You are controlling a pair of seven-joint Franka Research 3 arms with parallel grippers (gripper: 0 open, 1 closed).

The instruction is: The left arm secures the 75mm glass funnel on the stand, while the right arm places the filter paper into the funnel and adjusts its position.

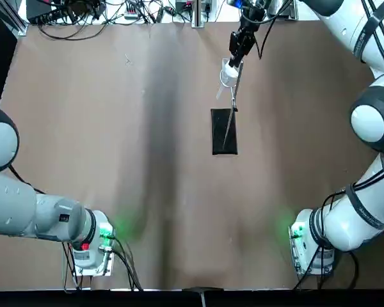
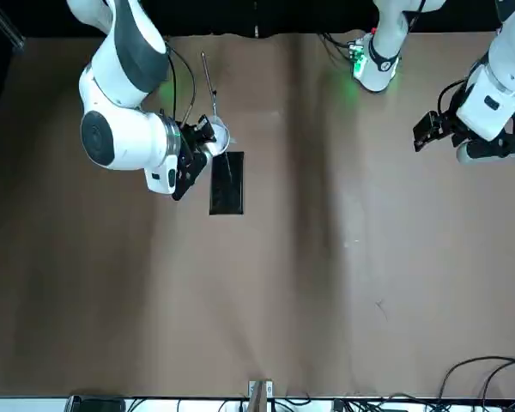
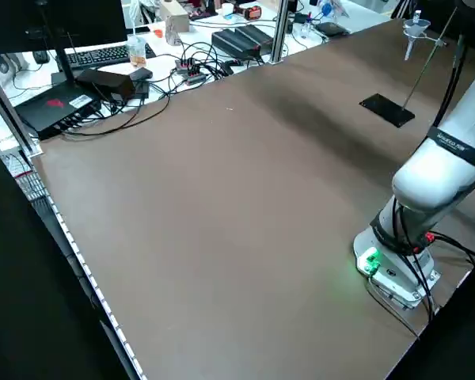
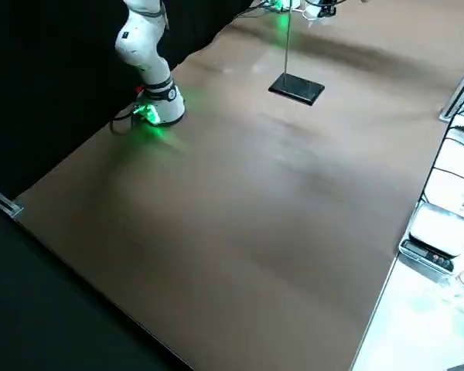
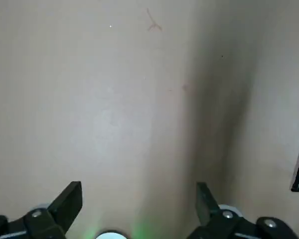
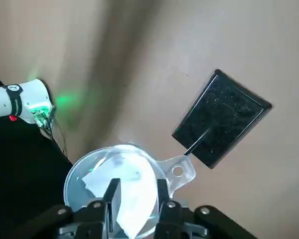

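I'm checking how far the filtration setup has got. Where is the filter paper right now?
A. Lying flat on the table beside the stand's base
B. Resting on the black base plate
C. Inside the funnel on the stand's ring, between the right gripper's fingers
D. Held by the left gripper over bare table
C: in the right wrist view the white filter paper sits inside the glass funnel with the right gripper part open over it, above the stand; the left gripper is open and empty.

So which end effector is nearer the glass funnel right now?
Right. The right end effector is directly over the glass funnel, fingers in its mouth; the left end effector hangs far across the table.
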